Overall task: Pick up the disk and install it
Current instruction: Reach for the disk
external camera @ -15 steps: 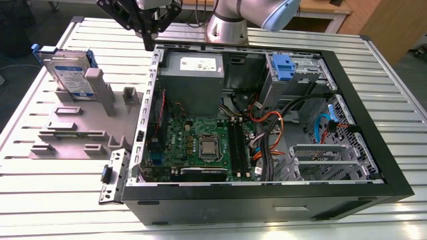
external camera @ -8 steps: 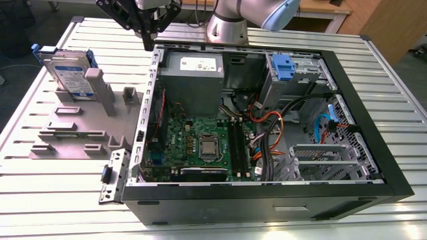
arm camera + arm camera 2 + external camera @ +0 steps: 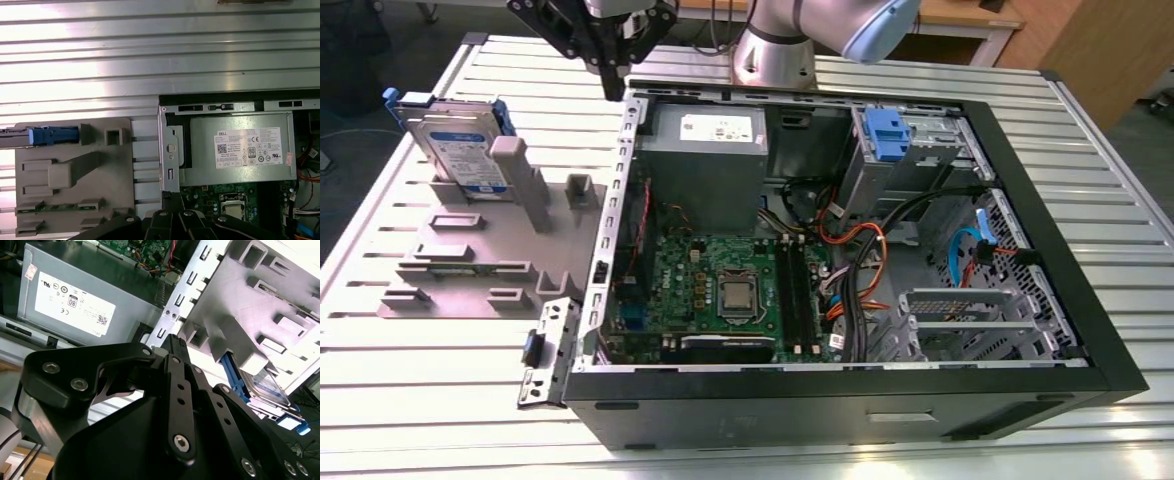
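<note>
The disk [image 3: 454,150] stands on edge in a slot at the far corner of a grey holder plate [image 3: 480,235], on the exterior view's left; it is silver with a white-and-blue label and a blue frame. In the second wrist view the disk [image 3: 267,387] lies beyond the fingers. The first wrist view shows the disk [image 3: 45,136] edge-on. My gripper [image 3: 611,88] hangs above the open computer case's [image 3: 1014,180] back corner, to the right of the disk and apart from it. In both wrist views the gripper [image 3: 172,342] [image 3: 172,197] has its black fingers together, holding nothing.
The case lies open on a ribbed metal table [image 3: 427,400], with a grey power supply [image 3: 707,140], motherboard [image 3: 720,285], cables and a drive bay carrying a blue latch [image 3: 887,135]. The holder plate has several raised blocks and slots.
</note>
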`<action>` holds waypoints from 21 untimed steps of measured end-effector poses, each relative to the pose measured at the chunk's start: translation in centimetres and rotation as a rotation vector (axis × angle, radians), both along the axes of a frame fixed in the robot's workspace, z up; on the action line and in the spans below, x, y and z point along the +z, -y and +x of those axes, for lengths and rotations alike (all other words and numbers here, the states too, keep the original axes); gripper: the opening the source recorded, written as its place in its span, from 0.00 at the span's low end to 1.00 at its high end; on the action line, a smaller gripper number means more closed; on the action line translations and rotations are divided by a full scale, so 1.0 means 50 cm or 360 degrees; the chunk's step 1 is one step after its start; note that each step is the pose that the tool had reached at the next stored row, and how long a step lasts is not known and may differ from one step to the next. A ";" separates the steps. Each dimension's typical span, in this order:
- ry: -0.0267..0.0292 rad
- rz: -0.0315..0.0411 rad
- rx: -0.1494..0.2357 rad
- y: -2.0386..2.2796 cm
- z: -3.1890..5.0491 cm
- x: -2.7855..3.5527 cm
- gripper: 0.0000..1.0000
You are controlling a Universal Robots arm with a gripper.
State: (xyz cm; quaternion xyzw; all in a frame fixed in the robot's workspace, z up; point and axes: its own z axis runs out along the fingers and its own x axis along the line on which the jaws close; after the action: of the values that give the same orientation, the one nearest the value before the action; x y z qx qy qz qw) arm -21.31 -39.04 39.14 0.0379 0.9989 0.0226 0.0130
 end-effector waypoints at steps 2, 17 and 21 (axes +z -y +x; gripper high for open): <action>0.00000 0.0000 0.0000 -0.0019 -0.010 0.000 0.11; -0.00028 0.0000 0.0000 -0.0071 -0.055 -0.004 0.11; -0.00033 0.0000 0.0000 -0.0072 -0.059 -0.004 0.11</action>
State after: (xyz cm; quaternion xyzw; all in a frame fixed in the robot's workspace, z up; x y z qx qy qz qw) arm -24.28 -38.68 38.92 0.0379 0.9990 0.0225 0.0120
